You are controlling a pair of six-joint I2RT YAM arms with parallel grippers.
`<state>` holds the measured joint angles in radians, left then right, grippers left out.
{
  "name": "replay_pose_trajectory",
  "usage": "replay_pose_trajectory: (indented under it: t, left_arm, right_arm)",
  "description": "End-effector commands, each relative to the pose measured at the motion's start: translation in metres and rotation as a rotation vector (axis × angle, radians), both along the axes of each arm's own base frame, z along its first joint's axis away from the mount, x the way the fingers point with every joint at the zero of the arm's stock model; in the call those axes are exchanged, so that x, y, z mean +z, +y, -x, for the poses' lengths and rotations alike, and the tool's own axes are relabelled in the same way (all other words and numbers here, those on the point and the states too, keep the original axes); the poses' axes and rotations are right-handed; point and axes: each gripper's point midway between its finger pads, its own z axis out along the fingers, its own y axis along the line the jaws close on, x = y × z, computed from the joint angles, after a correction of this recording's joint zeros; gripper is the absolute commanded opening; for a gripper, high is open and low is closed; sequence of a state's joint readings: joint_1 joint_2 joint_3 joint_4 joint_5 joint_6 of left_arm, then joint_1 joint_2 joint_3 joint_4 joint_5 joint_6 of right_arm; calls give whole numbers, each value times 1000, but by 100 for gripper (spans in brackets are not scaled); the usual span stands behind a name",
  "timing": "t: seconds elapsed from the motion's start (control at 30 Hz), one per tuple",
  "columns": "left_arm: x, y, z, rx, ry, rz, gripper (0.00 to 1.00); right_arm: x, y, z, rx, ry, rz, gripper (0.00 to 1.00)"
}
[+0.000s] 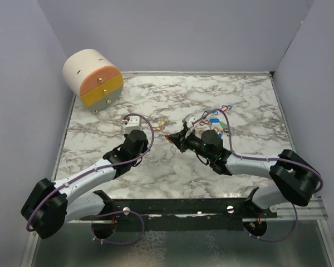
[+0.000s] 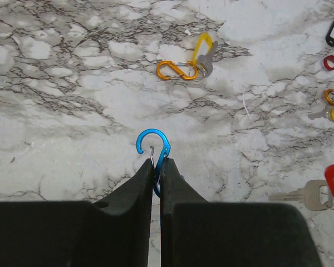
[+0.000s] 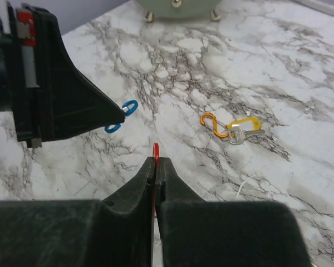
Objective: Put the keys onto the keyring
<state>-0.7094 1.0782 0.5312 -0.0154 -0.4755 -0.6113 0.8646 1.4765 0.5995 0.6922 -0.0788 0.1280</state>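
Drawer unit (image 1: 93, 78): stands at the far left corner of the bench (image 1: 156, 178). All three drawers are shut, so their contents cannot be seen.

Left gripper (image 2: 157, 161): closed on the blue carabiner (image 2: 154, 146), whose hook end projects beyond the fingertips above the bench.

Right gripper (image 3: 156, 161): clamped on a red key tag (image 3: 156, 151), seen edge-on and near the blue carabiner.

Orange carabiner (image 2: 177, 70): lies on the bench mid-field with a yellow-tagged key (image 2: 203, 47) attached.

Remaining keys (image 1: 216, 120): scattered on the bench to the right.
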Motion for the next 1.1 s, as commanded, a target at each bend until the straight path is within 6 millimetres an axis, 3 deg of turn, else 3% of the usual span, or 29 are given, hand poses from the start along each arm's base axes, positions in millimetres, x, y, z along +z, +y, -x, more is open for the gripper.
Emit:
replay_pose_trajectory:
  t: [0.0,0.2,0.5,0.87,1.07]
  left_arm:
    - [24,-32,-9,-83,-62,95,0]
    - [42,-64,-11,-140,-112,131,0]
    - [61,-113,-4,-212,-147,133,0]
    - [68,-137,0,-208,-195,143,0]
    - [77,-144,2,-198,-233,142,0]
  right_arm:
    - [48,-20,-5,-113,-76,-170,1]
    - [63,-39,-5,-200,-57,-270,1]
    - [65,-64,-13,-344,-20,-327,1]
    - [62,-95,-26,-542,41,-357,1]
    - [54,-96,-30,-576,61,-342,1]
